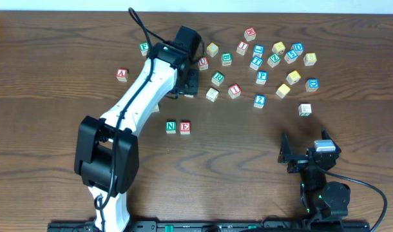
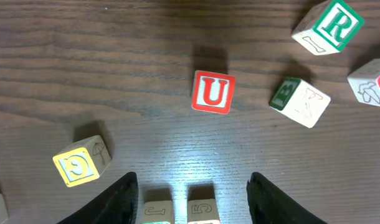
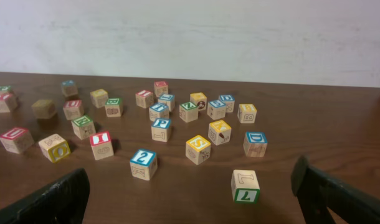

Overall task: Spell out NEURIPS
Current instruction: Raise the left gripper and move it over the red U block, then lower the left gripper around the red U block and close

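L pincer apart, empty, short of red U: go fwd, centre, drop straight (stray cubes between its tips). R pincer gapes, idle.

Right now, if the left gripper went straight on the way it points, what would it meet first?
Probably the red U cube, centred ahead of the open left gripper. Two cubes at the view's bottom edge lie between its fingers and may be nearer; depth is unclear.
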Controlling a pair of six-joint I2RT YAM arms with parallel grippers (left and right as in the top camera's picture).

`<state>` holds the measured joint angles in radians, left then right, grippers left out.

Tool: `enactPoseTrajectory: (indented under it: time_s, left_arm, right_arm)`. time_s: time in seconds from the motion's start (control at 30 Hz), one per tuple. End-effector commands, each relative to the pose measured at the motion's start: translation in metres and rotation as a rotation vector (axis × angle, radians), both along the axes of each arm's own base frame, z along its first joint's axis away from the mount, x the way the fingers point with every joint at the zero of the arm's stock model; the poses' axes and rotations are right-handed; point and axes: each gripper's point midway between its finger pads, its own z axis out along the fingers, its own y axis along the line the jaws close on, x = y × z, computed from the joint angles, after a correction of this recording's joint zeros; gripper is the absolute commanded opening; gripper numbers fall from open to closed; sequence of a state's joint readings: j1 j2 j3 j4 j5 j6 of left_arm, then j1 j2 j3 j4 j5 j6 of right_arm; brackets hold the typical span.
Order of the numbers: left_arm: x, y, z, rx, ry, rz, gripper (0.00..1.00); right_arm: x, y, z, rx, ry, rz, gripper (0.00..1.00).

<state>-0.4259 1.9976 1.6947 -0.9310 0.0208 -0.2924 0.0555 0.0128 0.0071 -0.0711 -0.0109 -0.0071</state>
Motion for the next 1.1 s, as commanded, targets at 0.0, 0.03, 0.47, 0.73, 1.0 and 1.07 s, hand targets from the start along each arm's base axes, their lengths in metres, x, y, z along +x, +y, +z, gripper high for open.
enactPoseTrajectory:
  time_s: [0.0,0.03,0.47,0.73,1.0,1.07]
  left_arm:
    - [0.004,-0.009,0.004,-0.024,-0.007,-0.054,0.56]
    - [0.004,-0.009,0.004,-0.024,-0.008,-0.057,0.55]
    - [0.012,-0.012,-0.018,-0.015,0.009,-0.060,0.64]
    - [0.019,-0.016,-0.039,0.001,0.041,-0.072,0.63]
    - [0.027,-0.019,-0.044,-0.004,0.022,-0.081,0.64]
    - [0.030,-0.020,-0.043,-0.009,0.013,-0.081,0.63]
  right_arm:
    - [0.000,-0.002,-0.001,0.014,0.002,-0.010,0.99]
    - [0.000,-0.002,-0.001,0.014,0.002,-0.010,0.99]
    - [0.000,-0.002,-0.001,0.014,0.002,-0.010,0.99]
    - [0.000,-0.002,-0.001,0.014,0.002,-0.010,0.99]
    - [0.000,-0.002,-0.001,0.014,0.002,-0.010,0.99]
    - [0.000,-0.002,-0.001,0.014,0.002,-0.010,0.99]
